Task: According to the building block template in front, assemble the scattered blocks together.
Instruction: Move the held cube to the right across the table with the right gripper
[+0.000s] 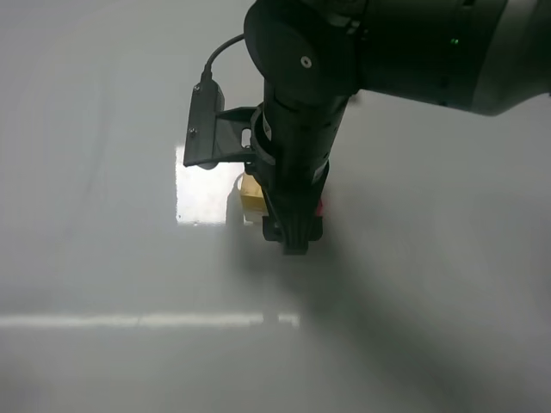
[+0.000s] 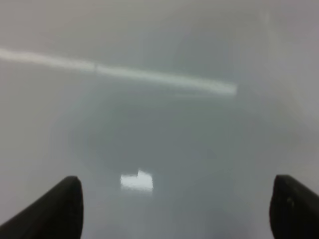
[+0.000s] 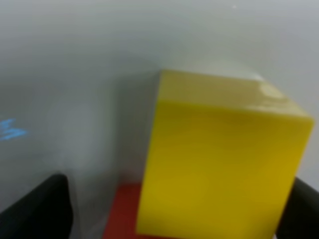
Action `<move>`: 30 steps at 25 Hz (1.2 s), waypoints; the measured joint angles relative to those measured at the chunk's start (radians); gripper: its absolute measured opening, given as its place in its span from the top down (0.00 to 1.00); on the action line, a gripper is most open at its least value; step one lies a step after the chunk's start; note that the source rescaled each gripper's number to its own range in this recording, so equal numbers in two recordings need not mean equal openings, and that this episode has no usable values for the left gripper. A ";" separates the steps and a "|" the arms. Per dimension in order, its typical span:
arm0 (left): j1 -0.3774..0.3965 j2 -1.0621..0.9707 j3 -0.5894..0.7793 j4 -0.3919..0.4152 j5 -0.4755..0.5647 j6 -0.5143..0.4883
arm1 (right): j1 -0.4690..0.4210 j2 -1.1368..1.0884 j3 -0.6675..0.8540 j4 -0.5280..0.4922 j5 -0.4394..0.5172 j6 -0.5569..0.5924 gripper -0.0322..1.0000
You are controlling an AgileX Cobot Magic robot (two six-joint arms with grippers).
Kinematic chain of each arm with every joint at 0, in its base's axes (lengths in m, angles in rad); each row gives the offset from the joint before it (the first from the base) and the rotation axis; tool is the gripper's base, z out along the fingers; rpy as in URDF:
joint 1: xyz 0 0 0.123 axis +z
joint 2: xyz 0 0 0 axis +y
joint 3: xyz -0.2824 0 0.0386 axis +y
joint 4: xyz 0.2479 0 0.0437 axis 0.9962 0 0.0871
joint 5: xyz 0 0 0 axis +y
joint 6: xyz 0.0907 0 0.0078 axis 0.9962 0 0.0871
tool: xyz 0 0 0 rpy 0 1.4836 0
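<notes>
A yellow cube (image 3: pixel 219 169) fills the right wrist view, with a red block (image 3: pixel 122 216) touching its lower edge. In the high view only a bit of the yellow cube (image 1: pixel 250 194) and a sliver of red (image 1: pixel 320 207) show on either side of my right gripper (image 1: pixel 293 241), which stands low over them. In the wrist view the right gripper (image 3: pixel 174 214) has its fingers wide apart around the yellow cube, with a gap on one side. My left gripper (image 2: pixel 174 214) is open and empty over bare table. No separate yellow-red template bar shows.
The grey table (image 1: pixel 103 258) carries a bright glare patch (image 1: pixel 202 194) beside the blocks and a light streak (image 1: pixel 146 320) nearer the front. The black right arm (image 1: pixel 387 43) reaches in from the upper right and hides the blocks' surroundings.
</notes>
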 joint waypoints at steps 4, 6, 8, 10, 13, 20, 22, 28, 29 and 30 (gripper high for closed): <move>0.000 0.000 0.000 0.000 0.000 0.000 | 0.000 0.000 0.000 -0.017 -0.034 -0.008 0.15; 0.000 0.000 0.000 0.000 0.000 0.000 | 0.000 0.000 0.000 -0.019 -0.035 -0.021 0.15; 0.000 0.000 0.000 0.000 0.000 0.000 | 0.000 0.000 0.000 -0.019 -0.036 -0.032 0.15; 0.000 0.000 0.000 0.000 0.000 0.000 | 0.000 0.000 0.000 -0.022 -0.036 -0.042 0.15; 0.000 0.000 0.000 0.000 0.000 0.000 | 0.000 0.000 0.000 -0.027 -0.038 -0.046 0.15; 0.000 0.000 0.000 0.000 0.000 0.000 | 0.000 0.000 0.000 -0.029 -0.038 -0.049 0.21; 0.000 0.000 0.000 0.000 0.000 0.000 | -0.002 0.000 0.000 -0.029 -0.038 -0.050 0.28; 0.000 0.000 0.000 0.000 0.000 0.000 | -0.029 0.000 0.000 -0.024 -0.039 -0.057 0.66; 0.000 0.000 0.000 0.000 0.000 0.000 | -0.030 0.000 0.000 -0.024 -0.039 -0.061 0.75; 0.000 0.000 0.000 0.000 0.000 0.000 | -0.030 0.000 0.000 -0.018 -0.042 -0.064 0.85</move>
